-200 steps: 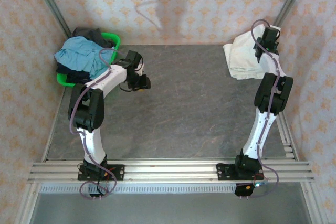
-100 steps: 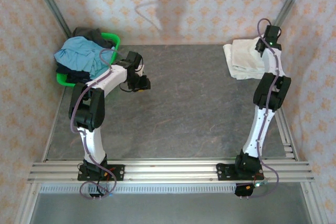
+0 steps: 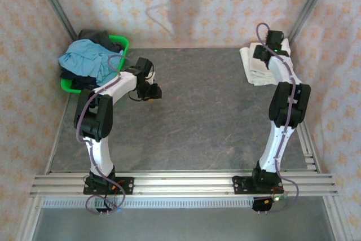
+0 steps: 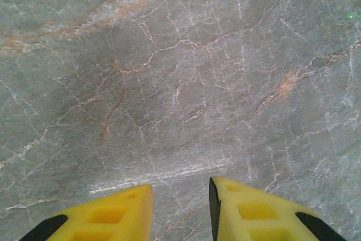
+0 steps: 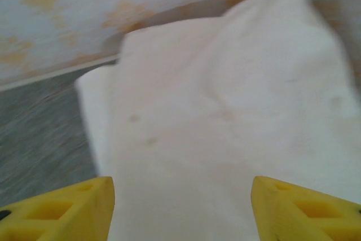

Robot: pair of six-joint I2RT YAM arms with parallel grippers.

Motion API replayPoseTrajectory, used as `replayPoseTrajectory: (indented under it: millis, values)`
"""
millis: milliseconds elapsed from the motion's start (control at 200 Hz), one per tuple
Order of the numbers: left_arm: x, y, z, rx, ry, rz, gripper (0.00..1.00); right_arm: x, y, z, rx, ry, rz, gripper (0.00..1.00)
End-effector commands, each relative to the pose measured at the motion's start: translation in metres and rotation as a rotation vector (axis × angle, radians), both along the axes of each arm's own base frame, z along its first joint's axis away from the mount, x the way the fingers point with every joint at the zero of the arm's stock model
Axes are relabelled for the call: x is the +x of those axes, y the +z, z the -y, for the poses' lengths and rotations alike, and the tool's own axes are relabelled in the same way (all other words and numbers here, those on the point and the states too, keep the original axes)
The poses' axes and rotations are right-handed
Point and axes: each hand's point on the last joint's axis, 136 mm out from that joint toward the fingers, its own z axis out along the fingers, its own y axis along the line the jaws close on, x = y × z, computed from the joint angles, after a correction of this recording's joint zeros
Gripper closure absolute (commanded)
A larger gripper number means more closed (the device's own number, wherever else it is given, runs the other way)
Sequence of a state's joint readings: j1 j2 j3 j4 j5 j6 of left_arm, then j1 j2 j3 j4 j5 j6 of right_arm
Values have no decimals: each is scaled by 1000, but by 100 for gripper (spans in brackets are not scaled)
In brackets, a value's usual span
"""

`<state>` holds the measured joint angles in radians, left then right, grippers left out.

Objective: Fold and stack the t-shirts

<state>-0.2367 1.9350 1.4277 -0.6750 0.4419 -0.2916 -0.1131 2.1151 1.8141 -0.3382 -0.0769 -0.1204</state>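
The folded cream t-shirts (image 3: 255, 70) lie in a flat stack at the table's back right corner. In the right wrist view the top t-shirt (image 5: 225, 111) spreads smooth under the camera, against the patterned wall. My right gripper (image 3: 264, 53) hovers over the stack, open (image 5: 182, 183), its yellow fingertips (image 5: 73, 201) wide apart with nothing between them. Over bare table at the left middle, my left gripper (image 3: 151, 91) points down. Its yellow fingers (image 4: 124, 210) stand a little apart, open (image 4: 180, 187), with only the stone surface between them.
A green basket (image 3: 122, 42) at the back left holds a light blue garment (image 3: 84, 60) and a dark garment (image 3: 96, 36). The grey marble table (image 3: 197, 111) is bounded by patterned walls on three sides and by metal rails at the near edge (image 3: 180, 183).
My right gripper opened and let go of the cream t-shirt, which settled flat on the stack. That gripper then shifted left. The left arm stayed still.
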Motion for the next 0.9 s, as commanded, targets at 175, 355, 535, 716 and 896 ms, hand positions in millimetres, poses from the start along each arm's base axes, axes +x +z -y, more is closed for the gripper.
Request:
replayPoseTrajectory:
  millis: [175,355,535,716,896]
  values:
    - [-7,-5,4,-14,-37,5,67,1,-58,-30,-70,143,-221,30]
    - [-7,-5,2,-17,-33,6,68,-1,-77,-24,-190,125,-336,33]
    - [-6,-4,0,-17,-30,9,68,-1,-73,-20,-218,102,-354,68]
    - [-6,-4,-2,-18,-29,8,69,-6,-45,-19,-263,97,-328,100]
    - [-6,-4,-2,-25,-29,9,69,-17,-7,-20,-268,94,-225,100]
